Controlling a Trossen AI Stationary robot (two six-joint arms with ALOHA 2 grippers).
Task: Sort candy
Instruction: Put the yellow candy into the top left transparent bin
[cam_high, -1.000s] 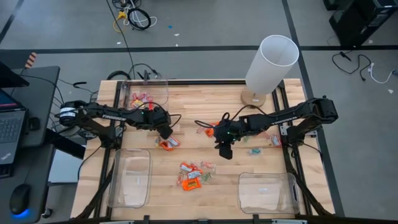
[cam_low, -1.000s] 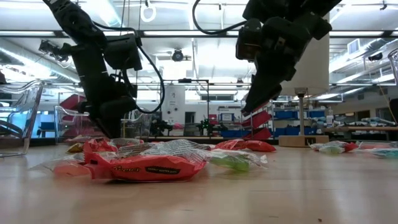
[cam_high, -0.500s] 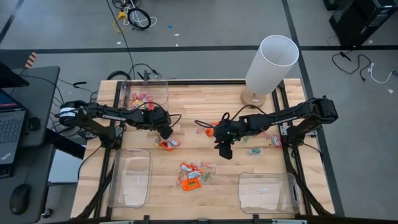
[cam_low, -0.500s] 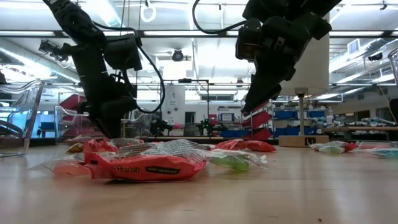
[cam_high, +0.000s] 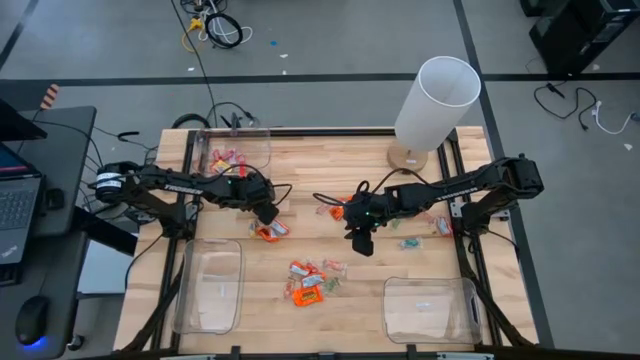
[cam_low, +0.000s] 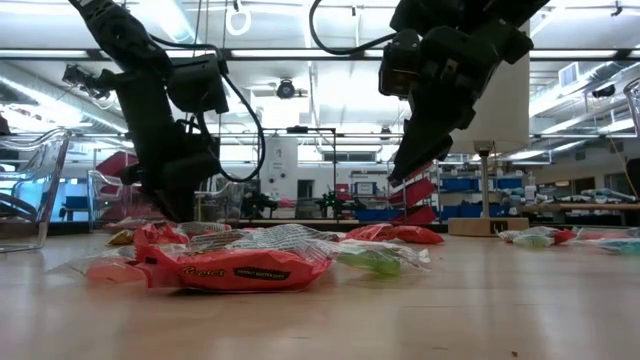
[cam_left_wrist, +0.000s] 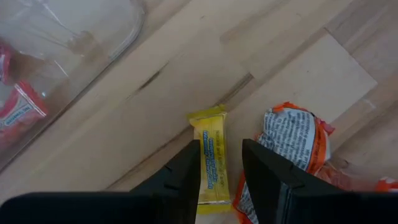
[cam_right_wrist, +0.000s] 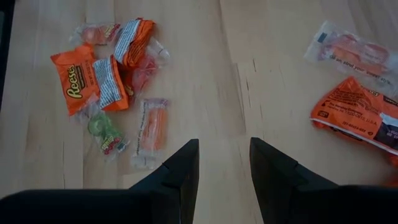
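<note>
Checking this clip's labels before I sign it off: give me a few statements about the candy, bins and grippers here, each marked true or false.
1. The left gripper straddles a yellow candy lying on the table. True.
2. The right gripper holds an orange candy. False: its open fingers are empty, above bare wood.
3. The far left bin already holds candy. True.
4. The near right bin is full of orange candy. False: no orange candy shows in it.
5. A white cylinder stands at the table's far right. True.
6. All candy is sorted. False: a loose pile lies mid-table.
</note>
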